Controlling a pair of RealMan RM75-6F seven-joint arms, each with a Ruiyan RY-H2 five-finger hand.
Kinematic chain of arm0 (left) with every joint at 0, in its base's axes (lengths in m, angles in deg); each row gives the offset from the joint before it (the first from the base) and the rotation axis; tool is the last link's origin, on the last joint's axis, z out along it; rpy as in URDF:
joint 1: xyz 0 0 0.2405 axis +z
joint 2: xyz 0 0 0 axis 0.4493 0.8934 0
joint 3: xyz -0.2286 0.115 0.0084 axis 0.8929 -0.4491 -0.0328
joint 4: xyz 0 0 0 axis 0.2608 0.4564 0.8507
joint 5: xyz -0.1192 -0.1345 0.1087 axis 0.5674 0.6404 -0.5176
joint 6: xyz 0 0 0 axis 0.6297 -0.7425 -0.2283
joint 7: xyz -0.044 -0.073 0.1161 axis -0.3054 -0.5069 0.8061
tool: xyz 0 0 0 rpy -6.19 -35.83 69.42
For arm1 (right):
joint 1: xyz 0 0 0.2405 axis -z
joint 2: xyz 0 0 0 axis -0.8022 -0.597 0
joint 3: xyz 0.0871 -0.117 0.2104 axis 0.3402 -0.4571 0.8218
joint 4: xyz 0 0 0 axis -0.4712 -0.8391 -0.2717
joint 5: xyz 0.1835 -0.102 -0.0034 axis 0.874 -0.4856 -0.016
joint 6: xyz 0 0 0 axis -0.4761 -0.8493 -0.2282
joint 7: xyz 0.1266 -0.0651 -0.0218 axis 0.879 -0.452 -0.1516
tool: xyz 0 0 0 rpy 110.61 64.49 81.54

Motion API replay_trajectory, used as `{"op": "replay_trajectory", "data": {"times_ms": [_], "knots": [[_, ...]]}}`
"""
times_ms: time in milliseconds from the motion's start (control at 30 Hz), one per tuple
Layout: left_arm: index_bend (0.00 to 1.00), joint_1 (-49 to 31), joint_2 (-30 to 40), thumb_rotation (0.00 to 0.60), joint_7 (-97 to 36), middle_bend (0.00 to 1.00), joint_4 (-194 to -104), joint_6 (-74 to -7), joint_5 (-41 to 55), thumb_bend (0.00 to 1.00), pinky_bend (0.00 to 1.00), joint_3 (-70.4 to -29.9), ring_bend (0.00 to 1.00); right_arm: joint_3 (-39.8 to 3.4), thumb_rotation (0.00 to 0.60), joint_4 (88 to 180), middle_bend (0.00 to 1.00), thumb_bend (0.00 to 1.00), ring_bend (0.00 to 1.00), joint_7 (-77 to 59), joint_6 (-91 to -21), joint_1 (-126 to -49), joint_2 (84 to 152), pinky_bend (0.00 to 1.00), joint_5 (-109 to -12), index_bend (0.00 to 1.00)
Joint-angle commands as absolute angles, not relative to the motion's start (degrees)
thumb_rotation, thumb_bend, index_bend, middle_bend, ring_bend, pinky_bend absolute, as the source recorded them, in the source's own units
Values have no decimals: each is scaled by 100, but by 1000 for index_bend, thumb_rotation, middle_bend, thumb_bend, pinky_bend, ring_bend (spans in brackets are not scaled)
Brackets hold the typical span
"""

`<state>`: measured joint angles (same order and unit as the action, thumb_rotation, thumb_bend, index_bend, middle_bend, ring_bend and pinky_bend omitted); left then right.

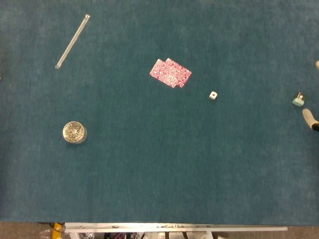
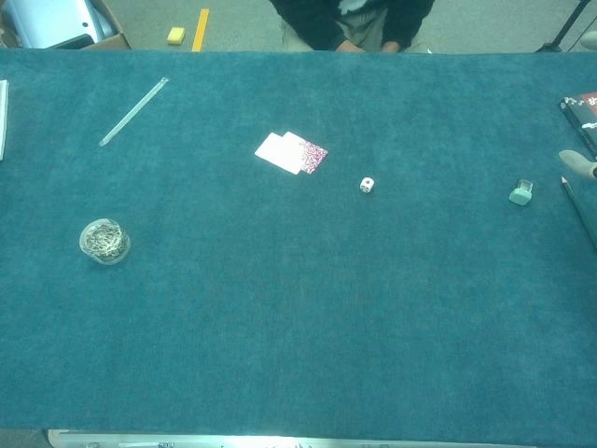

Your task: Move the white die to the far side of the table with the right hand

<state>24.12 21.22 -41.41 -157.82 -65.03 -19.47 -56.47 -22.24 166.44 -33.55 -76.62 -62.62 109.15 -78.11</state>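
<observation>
The white die sits alone on the teal tabletop, a little toward 3 o'clock of the centre in the head view, with nothing touching it. Near it, toward 10 o'clock, lie two overlapping red-patterned playing cards. Well apart from the die at 3 o'clock, close to the tabletop's edge, is a small mint-green eraser-like block.

Only a sliver of the right hand shows, at the 3 o'clock border of the head view: a pale fingertip just beyond the green block, at its 4 o'clock. Its fingers are wide and holding nothing. The left hand appears in neither view.

Toward 8 o'clock from the cards stands a round clear container of metal clips. At 10 o'clock a thin clear rod lies diagonally. In the chest view a pencil lies at the 3 o'clock edge.
</observation>
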Motion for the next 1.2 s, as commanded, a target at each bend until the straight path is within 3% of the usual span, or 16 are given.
{"op": "replay_trajectory", "data": {"times_ms": [33,300,433,567,633,900,1200], "knots": [[283,2405,2121,600,-4144,215,-15783,-6499,-1954,393,109,-5647,143,-2222,600,16648,67,205,0,-3358,-7646,-6268,10908,0,-7805,31],[283,2409,2139,600,-4141,214,-15807,-6539,-1989,392,109,-5647,143,-2197,600,16685,78,205,0,-3277,-7473,-6371,10864,0,-7821,86],[283,2411,2148,600,-4156,215,-15813,-6556,-2001,393,109,-5647,143,-2178,600,16731,138,205,0,-3259,-7092,-6596,10804,0,-7818,203],[283,2417,2142,600,-4173,214,-15805,-6557,-1999,392,109,-5652,143,-2101,600,16724,204,205,0,-3283,-6578,-6926,10761,0,-7719,434],[283,2427,2145,600,-4174,214,-15806,-6573,-2006,392,109,-5658,143,-2067,600,16656,224,206,0,-3381,-6343,-7094,10806,0,-7649,485],[283,2497,2175,600,-4204,215,-15815,-6671,-1984,392,109,-5654,143,-1833,600,16231,240,205,0,-3678,-5471,-7780,11271,0,-6888,496],[283,2524,2176,600,-4268,214,-15764,-6665,-1953,393,109,-5656,143,-1641,600,15696,240,205,0,-4000,-5111,-8315,11829,0,-6151,496]]}}
